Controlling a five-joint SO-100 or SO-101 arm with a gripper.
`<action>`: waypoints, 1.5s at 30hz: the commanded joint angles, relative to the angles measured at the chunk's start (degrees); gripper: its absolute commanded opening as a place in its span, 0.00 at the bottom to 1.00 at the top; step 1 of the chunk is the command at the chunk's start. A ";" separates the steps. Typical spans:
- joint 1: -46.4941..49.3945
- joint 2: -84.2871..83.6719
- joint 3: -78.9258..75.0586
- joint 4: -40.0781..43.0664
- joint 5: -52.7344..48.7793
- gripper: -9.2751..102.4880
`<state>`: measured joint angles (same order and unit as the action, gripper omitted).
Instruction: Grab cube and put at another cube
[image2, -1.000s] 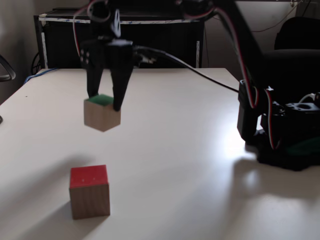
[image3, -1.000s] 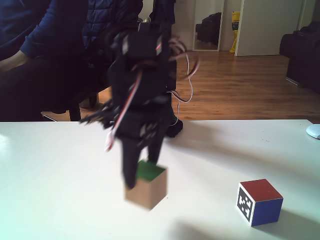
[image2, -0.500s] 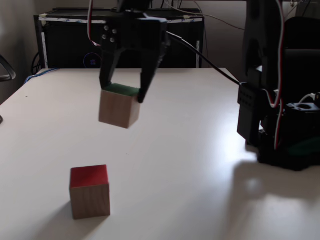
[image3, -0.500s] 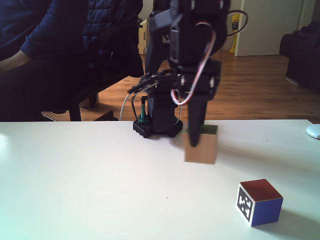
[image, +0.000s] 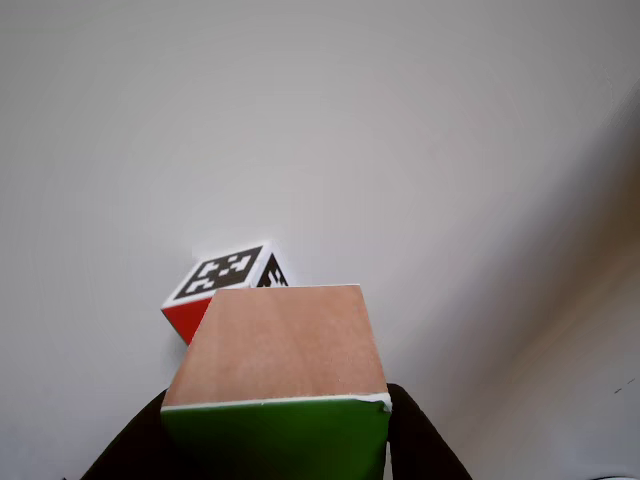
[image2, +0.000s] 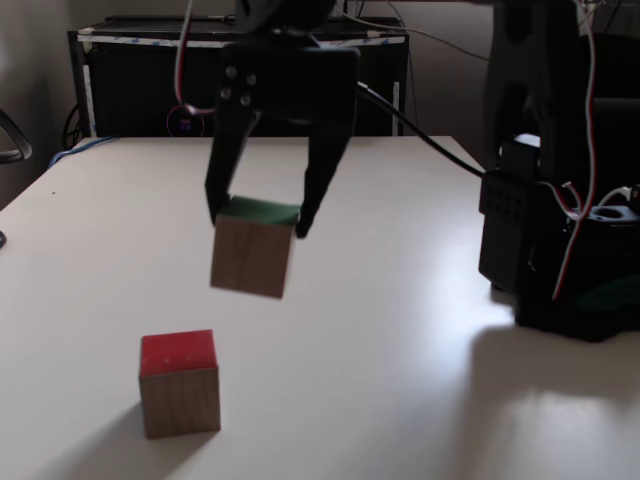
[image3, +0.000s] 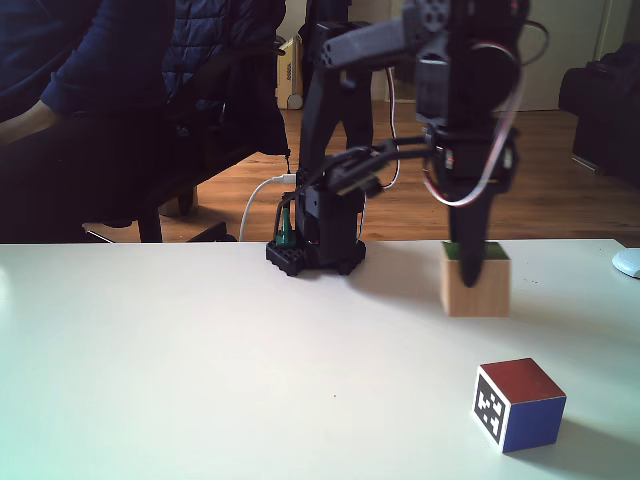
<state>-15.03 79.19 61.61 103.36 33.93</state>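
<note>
My gripper (image2: 258, 225) is shut on the wooden cube (image2: 252, 258) and holds it in the air, green face up and slightly tilted. In another fixed view the cube (image3: 482, 288) hangs behind and above the small marker cube (image3: 518, 405), with my gripper (image3: 470, 268) clamped over it. That small cube (image2: 178, 385) shows a red top and stands on the table, nearer the camera and left of the held cube. In the other view the held cube (image: 278, 355) sits between my dark fingers (image: 125, 452), and the marker cube (image: 222, 284) peeks out just beyond its far left corner.
The arm's black base (image2: 560, 260) stands at the table's right in a fixed view and at the back (image3: 315, 235) in the other. A seated person (image3: 90, 110) is behind the table. A white object (image3: 628, 262) lies at the right edge.
The gripper has carried the wooden cube sideways through the air: rightward in both fixed views, and a little higher and nearer the red-topped cube. The marker cube has not moved.
</note>
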 joint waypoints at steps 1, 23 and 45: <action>-1.05 -1.41 -5.27 0.26 1.41 0.20; -0.18 -15.56 -21.71 0.26 4.83 0.20; 0.79 -19.78 -25.75 0.26 5.89 0.21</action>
<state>-14.15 59.06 39.11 103.71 39.46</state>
